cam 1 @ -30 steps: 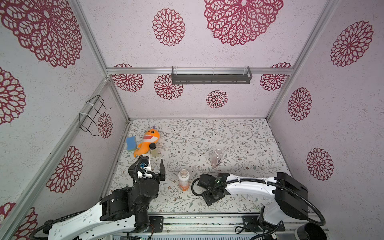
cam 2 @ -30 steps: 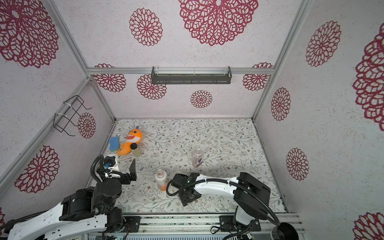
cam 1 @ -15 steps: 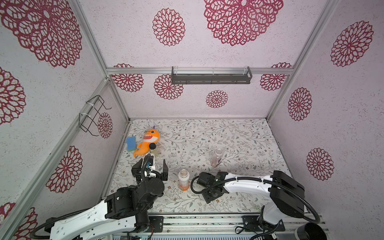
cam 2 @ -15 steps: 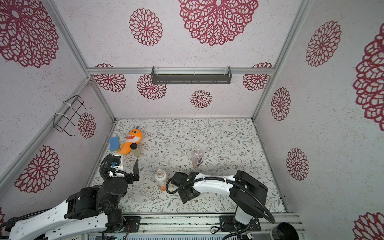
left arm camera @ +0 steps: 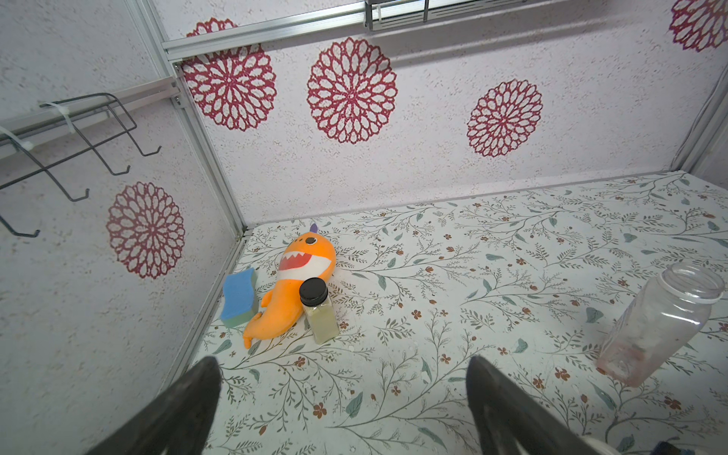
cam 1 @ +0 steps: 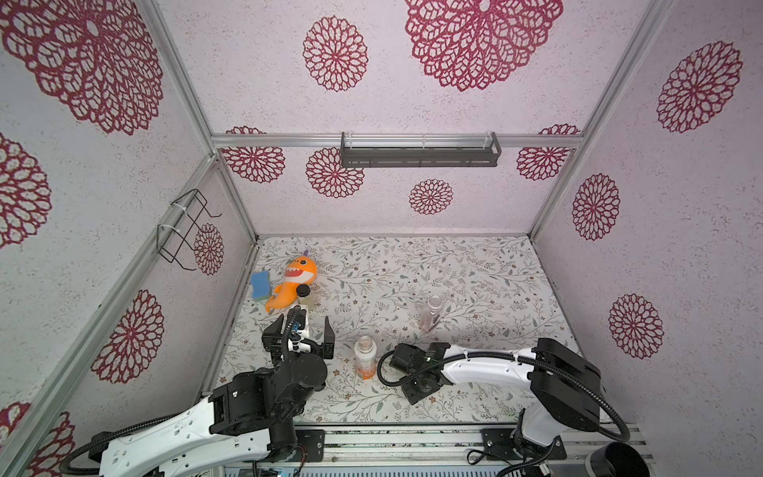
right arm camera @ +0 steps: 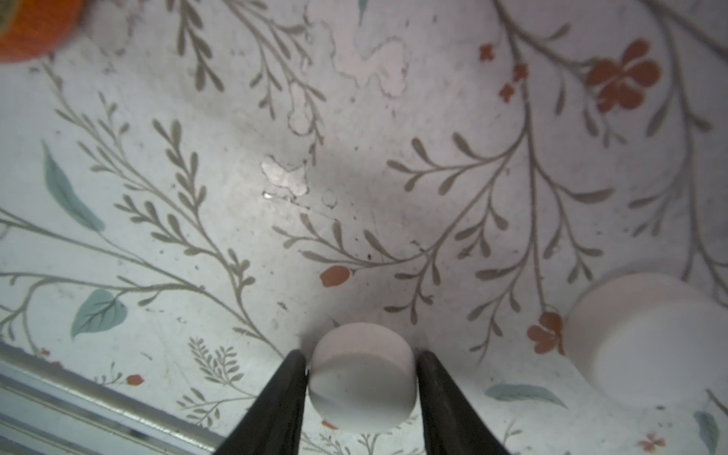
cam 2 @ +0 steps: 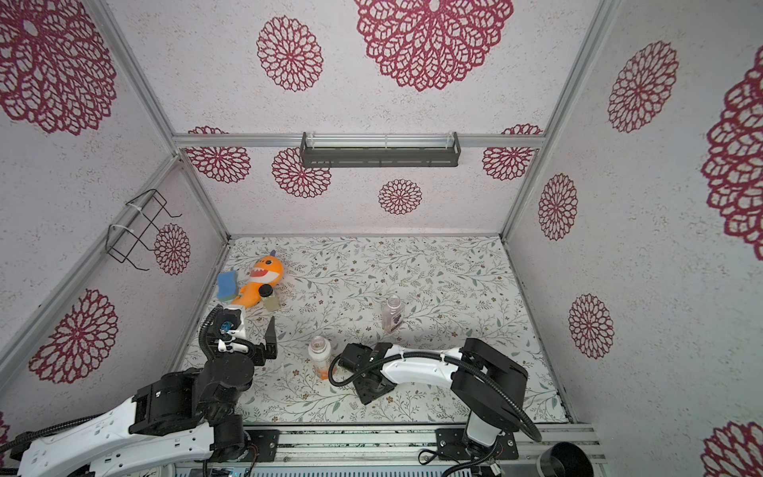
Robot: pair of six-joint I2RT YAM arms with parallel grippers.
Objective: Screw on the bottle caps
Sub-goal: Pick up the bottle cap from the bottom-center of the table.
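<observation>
While the right gripper (right arm camera: 360, 356) sits low over the table (cam 1: 454, 268), its two fingers (right arm camera: 283, 402) press against opposite sides of a white cap (right arm camera: 362, 378) down at the surface, pinching it between them. A second cap (right arm camera: 650, 342) lies near that gripper, off to one side and apart from the pinched one. Both bottles stand upright and uncapped. The orange bottle (cam 1: 365, 360) is just beside the right gripper, between it and the left gripper (left arm camera: 342, 368). The purple bottle (cam 1: 430, 314) is farther out, beyond the right gripper's wrist. The left gripper hangs above the table with its fingers spread wide and nothing between them. Ahead of it lie a plush toy (left arm camera: 299, 283), a sponge (left arm camera: 238, 297) and a black-lidded jar (left arm camera: 317, 311).
</observation>
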